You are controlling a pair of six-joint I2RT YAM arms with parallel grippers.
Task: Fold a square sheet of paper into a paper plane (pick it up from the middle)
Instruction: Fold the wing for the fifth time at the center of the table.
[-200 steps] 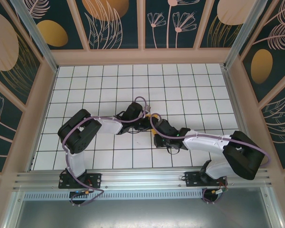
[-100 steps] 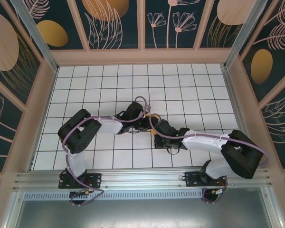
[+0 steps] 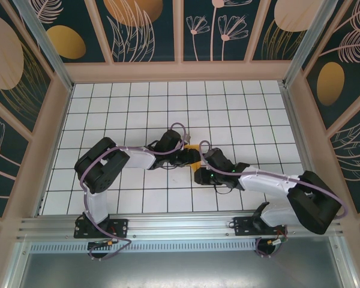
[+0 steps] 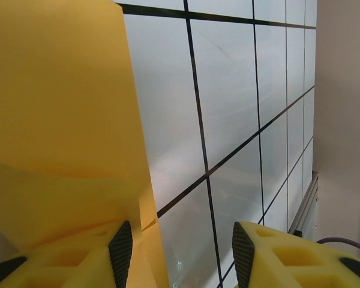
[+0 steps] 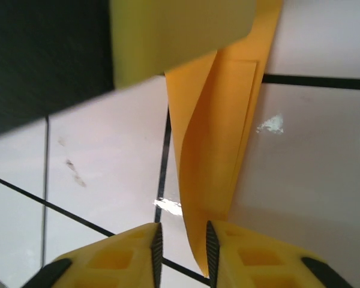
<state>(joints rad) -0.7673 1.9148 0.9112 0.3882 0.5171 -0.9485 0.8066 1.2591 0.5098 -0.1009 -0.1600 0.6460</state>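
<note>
The square sheet of paper (image 3: 194,152), already folded over on itself into a narrower orange-yellow shape, is lying on the white grid-tiled table (image 3: 138,108). It is sitting close to the table's middle, about halfway between the left and right edges and a little nearer the near edge than the far one. The left arm (image 3: 138,159) and the right arm (image 3: 264,180) are reaching inward from the near edge and meeting over it, so from above a small patch of orange is showing between their black heads. The left gripper (image 4: 182,240) is sitting low at the paper with its yellow fingers (image 4: 66,261) standing well apart. Bare table is showing across the gap, and the paper's long straight edge is running down just inside the finger on the left of that view, the rest of the sheet spreading away beyond it, so these fingers are gripping nothing. The right gripper (image 5: 183,231) is facing the paper from the opposite side with its fingers (image 5: 258,255) standing a little apart. The curled, doubled edge of the paper is passing between the pads (image 5: 210,246), lying against one while a sliver of table is showing beside the other, so the paper is sitting there unpinched. In the right wrist view a pale yellow finger (image 5: 180,36) of the left gripper is hanging over the paper's far end; whether it is touching I cannot tell.
</note>
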